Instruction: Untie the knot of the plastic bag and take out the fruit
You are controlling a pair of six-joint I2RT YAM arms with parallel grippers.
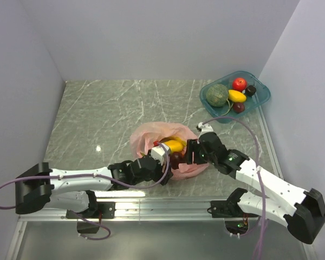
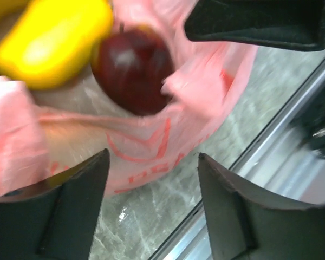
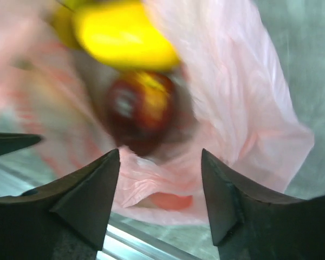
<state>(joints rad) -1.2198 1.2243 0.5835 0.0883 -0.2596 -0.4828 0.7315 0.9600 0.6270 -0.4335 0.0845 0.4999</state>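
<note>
The pink plastic bag (image 1: pixel 151 135) lies mid-table with its mouth open; no knot shows. Inside lie a yellow fruit (image 1: pixel 174 145) and a dark red round fruit (image 1: pixel 176 157). My left gripper (image 1: pixel 165 154) is open at the bag's near edge. In the left wrist view (image 2: pixel 153 157) it has bag film between its fingers, with the yellow fruit (image 2: pixel 49 40) and the dark red fruit (image 2: pixel 132 70) beyond. My right gripper (image 1: pixel 190 151) is open at the bag's right side. In the right wrist view (image 3: pixel 160 153) it faces the dark red fruit (image 3: pixel 138 111) and the yellow fruit (image 3: pixel 124 35).
A teal tray (image 1: pixel 258 103) at the back right holds a dull-green melon (image 1: pixel 218 95), a red apple (image 1: pixel 239 84), a yellow fruit (image 1: pixel 236 96) and dark fruits. Walls close in left, back and right. A metal rail (image 1: pixel 151 206) runs along the near edge.
</note>
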